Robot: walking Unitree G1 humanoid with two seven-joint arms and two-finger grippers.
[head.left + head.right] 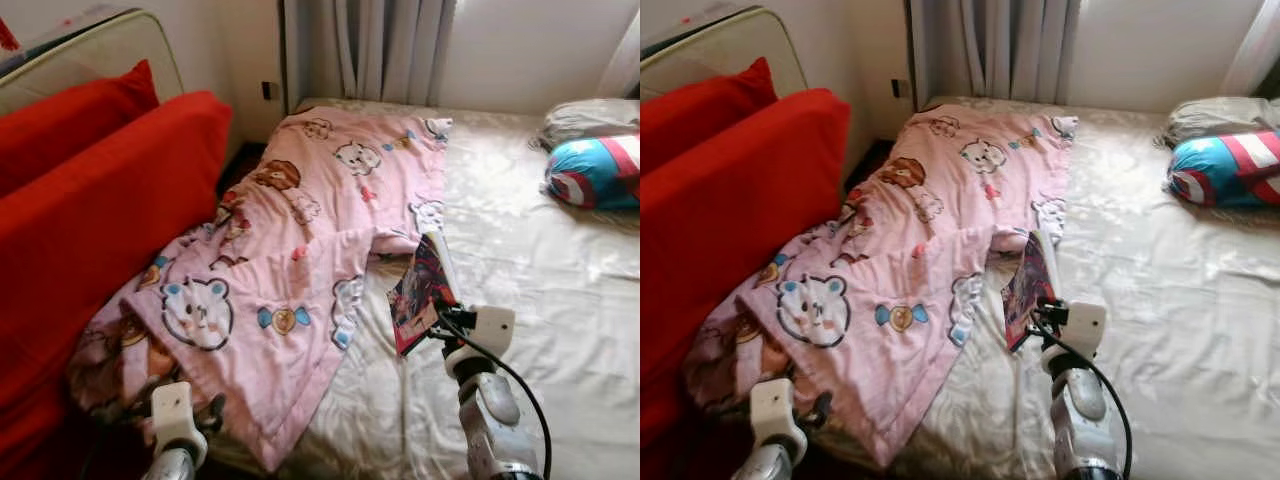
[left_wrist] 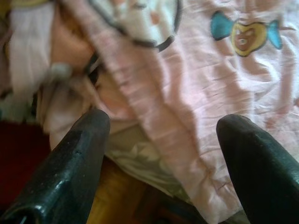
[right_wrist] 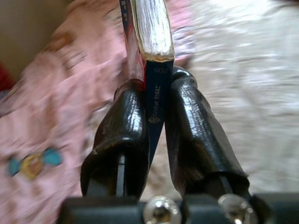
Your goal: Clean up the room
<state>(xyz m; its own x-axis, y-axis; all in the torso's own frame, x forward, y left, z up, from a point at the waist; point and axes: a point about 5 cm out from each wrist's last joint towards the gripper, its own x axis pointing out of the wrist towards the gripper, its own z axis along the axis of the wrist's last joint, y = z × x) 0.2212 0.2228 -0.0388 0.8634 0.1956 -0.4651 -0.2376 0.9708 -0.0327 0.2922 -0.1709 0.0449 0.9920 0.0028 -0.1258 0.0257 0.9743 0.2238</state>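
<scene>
The bed (image 1: 560, 300) with its cream sheet spans the scene. A pink cartoon-print quilt (image 1: 300, 270) drapes over its 9 o'clock side, beside red cushions (image 1: 90, 200). A blue-and-red pillow (image 1: 595, 170) lies at 2 o'clock. The right gripper (image 3: 156, 116) holds a book (image 1: 420, 290) upright above the sheet, its 2 fingers (image 3: 121, 135) pinching the spine. The left gripper (image 2: 163, 154) hovers at the quilt's 7 o'clock edge, fingers spread.
</scene>
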